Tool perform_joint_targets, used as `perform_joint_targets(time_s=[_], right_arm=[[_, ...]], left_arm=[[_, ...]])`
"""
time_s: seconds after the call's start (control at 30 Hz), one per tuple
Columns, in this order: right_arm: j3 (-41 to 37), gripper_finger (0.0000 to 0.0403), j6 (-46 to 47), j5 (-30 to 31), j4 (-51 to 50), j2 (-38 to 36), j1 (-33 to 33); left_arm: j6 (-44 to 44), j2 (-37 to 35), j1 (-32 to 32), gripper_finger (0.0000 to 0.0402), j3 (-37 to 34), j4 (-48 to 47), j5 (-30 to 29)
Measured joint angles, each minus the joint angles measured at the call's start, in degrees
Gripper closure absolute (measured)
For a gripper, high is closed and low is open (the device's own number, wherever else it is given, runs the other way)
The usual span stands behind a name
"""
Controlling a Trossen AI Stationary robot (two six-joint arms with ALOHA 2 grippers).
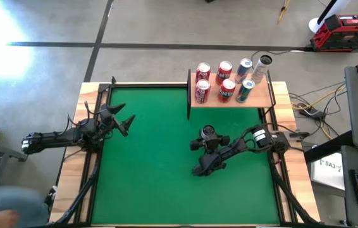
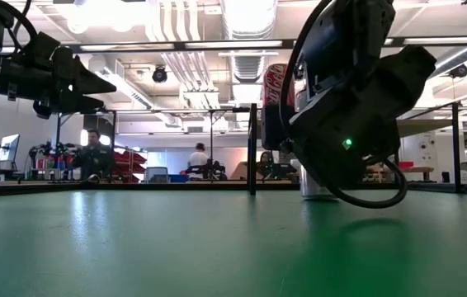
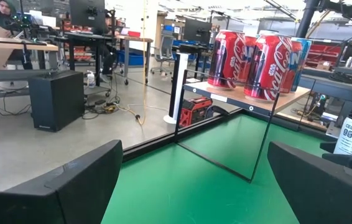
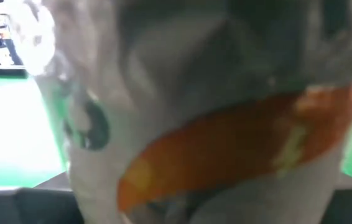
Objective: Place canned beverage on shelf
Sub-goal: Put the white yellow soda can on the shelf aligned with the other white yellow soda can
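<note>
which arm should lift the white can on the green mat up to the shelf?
Right. Its tool is already at the white cylindrical metal can, just below the tan wooden shelf. The left tool hangs open across the table.

Right arm's dark wrist housing (image 2: 357, 107) hung low over the green table (image 2: 176, 247), green LED lit, hiding most of a pale can (image 2: 316, 188). Red can (image 2: 276, 91) behind it. People seated in background.

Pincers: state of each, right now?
Left pincer: open, empty.
Right pincer: at the standing can; grip cannot be told.
</note>
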Motion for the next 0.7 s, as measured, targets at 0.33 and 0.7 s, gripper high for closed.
perform_joint_targets(time_s=[0.33,0.7], right_arm=[[0.1,0.0076,0.0,-0.4,-0.2,0.0,1.4],[2.8,0.0035,1.5,-3.5,-4.9,-0.6,3.8]], left_arm=[[0.0,0.0,0.0,0.0015,0.0,0.0,0.0],[0.0,0.0,0.0,0.0015,0.0,0.0,0.0]])
